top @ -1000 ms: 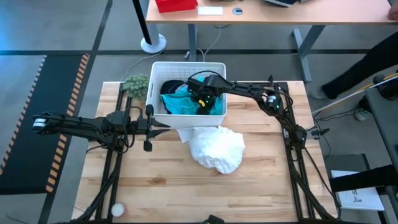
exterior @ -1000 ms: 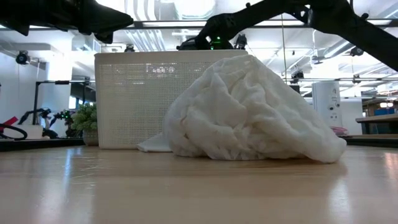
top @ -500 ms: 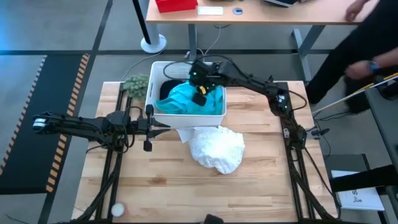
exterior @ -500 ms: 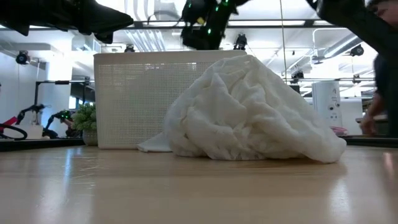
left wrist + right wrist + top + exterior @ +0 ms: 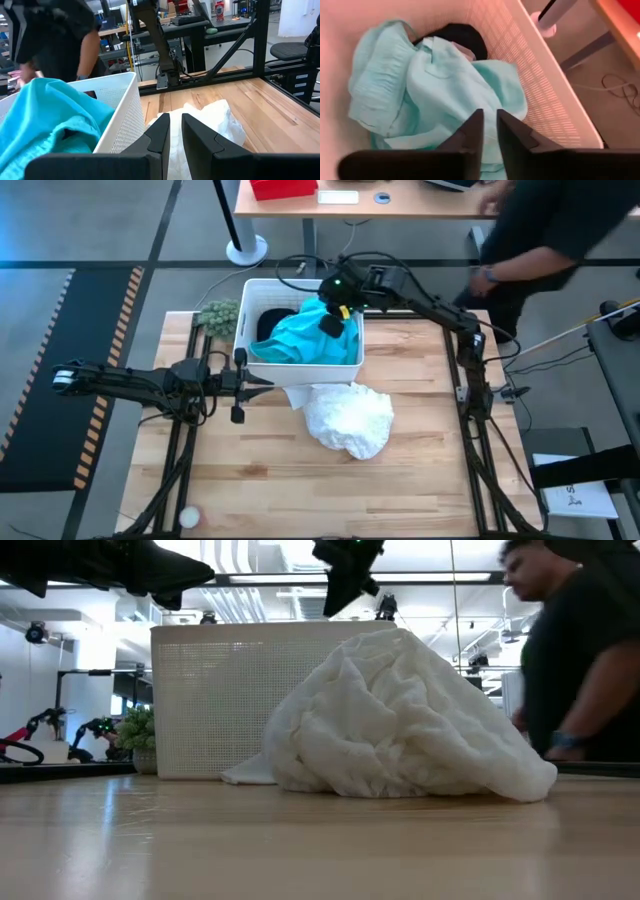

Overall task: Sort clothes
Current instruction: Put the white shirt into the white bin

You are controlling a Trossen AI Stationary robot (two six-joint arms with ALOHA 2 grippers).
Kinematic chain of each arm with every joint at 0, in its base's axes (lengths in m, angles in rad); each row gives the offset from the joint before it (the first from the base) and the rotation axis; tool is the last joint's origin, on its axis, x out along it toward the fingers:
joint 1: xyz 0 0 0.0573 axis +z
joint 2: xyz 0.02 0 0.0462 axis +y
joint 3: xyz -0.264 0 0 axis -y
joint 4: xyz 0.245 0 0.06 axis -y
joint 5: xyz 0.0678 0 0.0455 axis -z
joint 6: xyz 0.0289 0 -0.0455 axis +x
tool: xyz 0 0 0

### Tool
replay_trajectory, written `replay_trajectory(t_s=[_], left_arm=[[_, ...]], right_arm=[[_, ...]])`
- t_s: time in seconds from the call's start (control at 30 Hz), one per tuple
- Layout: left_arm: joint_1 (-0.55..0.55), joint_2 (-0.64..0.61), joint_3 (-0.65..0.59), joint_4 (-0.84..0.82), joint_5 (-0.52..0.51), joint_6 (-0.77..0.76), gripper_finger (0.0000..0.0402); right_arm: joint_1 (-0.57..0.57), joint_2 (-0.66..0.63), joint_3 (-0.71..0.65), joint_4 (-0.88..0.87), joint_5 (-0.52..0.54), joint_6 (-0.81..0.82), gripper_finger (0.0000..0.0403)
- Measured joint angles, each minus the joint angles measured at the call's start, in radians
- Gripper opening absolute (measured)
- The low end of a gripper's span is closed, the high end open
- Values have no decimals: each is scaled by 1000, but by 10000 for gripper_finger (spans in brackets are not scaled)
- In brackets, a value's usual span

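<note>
A teal garment (image 5: 300, 340) lies below my right gripper (image 5: 330, 320), which is empty above the white bin (image 5: 243, 320); the whole garment lies in the bin, over a dark garment (image 5: 272, 322). A big white garment (image 5: 350, 418) lies in a heap on the table just in front of the bin. My left gripper (image 5: 262, 383) is shut and empty, level, by the bin's near left corner. It points toward the white garment (image 5: 210, 120). My right gripper holds nothing between its two fingers, coming from above and pointing down into the bin. The cloth lies below the fingers in loose folds, and all of it (image 5: 380, 100) rests in the bin. I cannot tell one layer from several.
A small green fuzzy plant (image 5: 218, 315) stands at the bin's far left corner. A person in dark clothes (image 5: 545, 235) moves beyond the table's far right corner, also in the low view (image 5: 580, 660). Bare wood lies along the table's near half (image 5: 300, 490).
My right gripper has risen out of the bin and gone a little toward the far right, leaving the whole teal garment in the bin. A person has come in beyond the table's far right corner.
</note>
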Motion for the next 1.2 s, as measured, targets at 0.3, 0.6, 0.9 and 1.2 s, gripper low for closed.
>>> replay_trajectory(t_s=[0.3, 0.6, 0.9, 1.2], left_arm=[[0, 0, 0, 0, 0, 0, 36], [0, 0, 0, 0, 0, 0, 36], [0, 0, 0, -8, 0, -6, 36], [0, 0, 0, -9, 0, -7, 36]], right_arm=[[91, -83, 0, -9, 0, -21, 188], [363, -87, -2, -96, 0, -9, 247], [527, -72, -137, -116, 71, 124, 225], [608, -71, -354, -63, 49, 266, 224]])
